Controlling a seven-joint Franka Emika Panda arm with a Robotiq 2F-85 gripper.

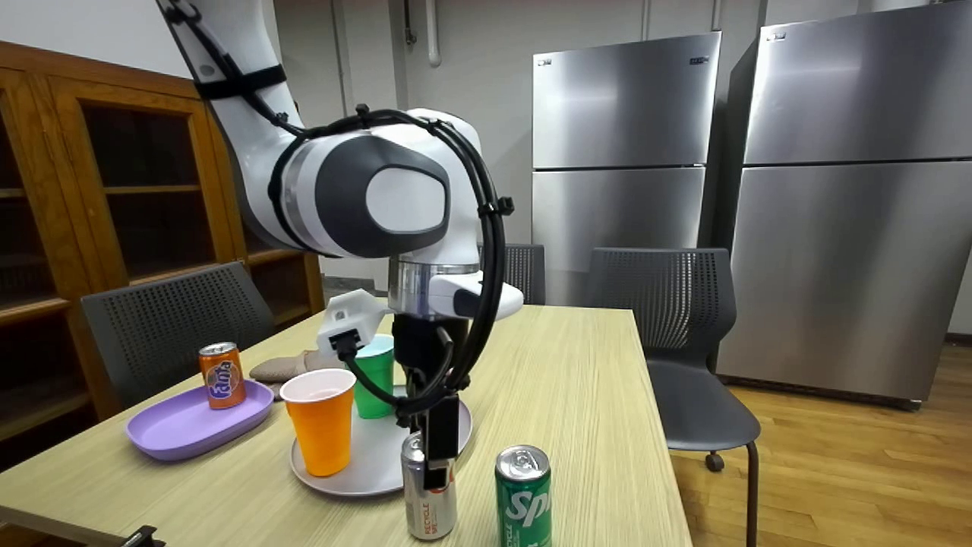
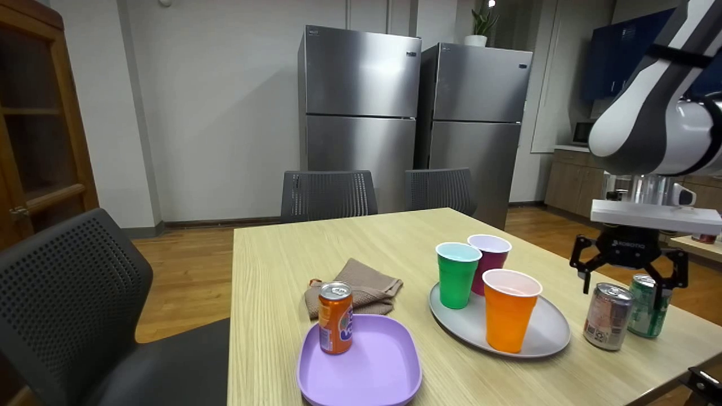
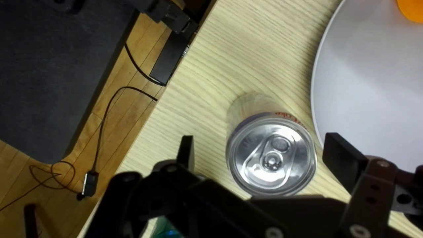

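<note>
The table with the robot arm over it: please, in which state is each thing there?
Silver can: upright, not gripped
End effector: open, jaws either side of that can's lid in the wrist view
Sprite can: upright
Purple tray: flat, face up
Fanta can: upright on the tray
Gray plate: flat, face up
Orange cup: upright on the plate
Green cup: upright on the plate
Maroon cup: upright
Brown cloth: loosely folded

Kitchen area, two tall stainless-steel refrigerators [image 2: 361, 146], navy-blue wall cabinets [image 2: 615, 56], boxy dark microwave [image 2: 582, 133], pale wood-grain table [image 2: 338, 237]
</note>
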